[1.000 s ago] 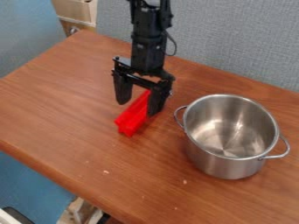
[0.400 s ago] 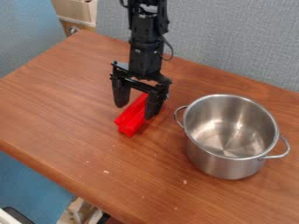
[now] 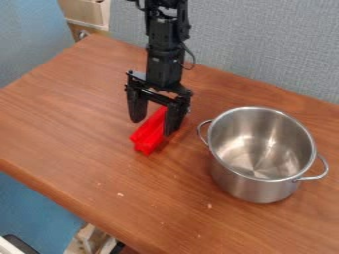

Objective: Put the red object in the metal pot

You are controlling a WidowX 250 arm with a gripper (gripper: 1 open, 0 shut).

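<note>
Standing over the wooden table (image 3: 66,109), the black robot arm (image 3: 165,40) reaches down from the far side, and its gripper (image 3: 159,107) points almost straight down at the red object (image 3: 151,132). The jaws are spread wide apart, one finger on the left of the far end of the block and the other finger on the right of it, so the block's far end sits between them. I cannot tell if the fingertips touch the table or the block; the fingers are not closed on it, and the block lies flat on the wood.

The red object is a long, bright block (it looks like plastic) and it lies with one end toward the near left and the other end toward the far right, under the gripper. It is near the middle of the table.

The metal pot (image 3: 265,154) stands upright to the right of the block, just beside it but not touching. It is shiny and round, with a small loop handle on each side, and nothing is inside it
</note>
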